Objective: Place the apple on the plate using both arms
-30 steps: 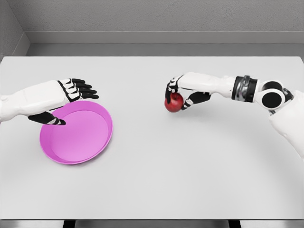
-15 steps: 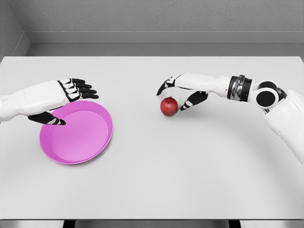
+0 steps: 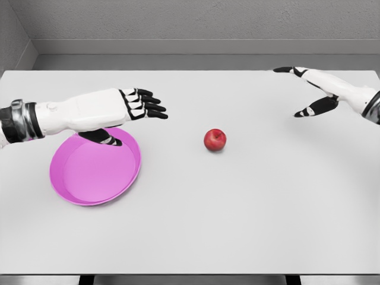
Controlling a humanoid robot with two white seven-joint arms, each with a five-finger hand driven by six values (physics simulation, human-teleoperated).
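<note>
1. Apple (image 3: pixel 215 140): small, round and red, with a soft highlight and a small dimple at the top. It sits alone on the white table (image 3: pixel 237 208), slightly above and right of the frame's centre, touched by neither hand.
2. A shallow pink plate (image 3: pixel 80 193) with a raised rim lies at the left of the frame, well apart from the apple, with bare tabletop between them.
3. The left hand (image 3: pixel 127 113) reaches in from the left edge, hovering over the plate's upper rim. Its black-jointed fingers are stretched out flat toward the apple, thumb below, holding nothing.
4. The right hand (image 3: pixel 314 89) is in the upper right of the frame, well away from the apple, fingers spread apart and empty.
5. Nothing stands between the apple and the plate.
</note>
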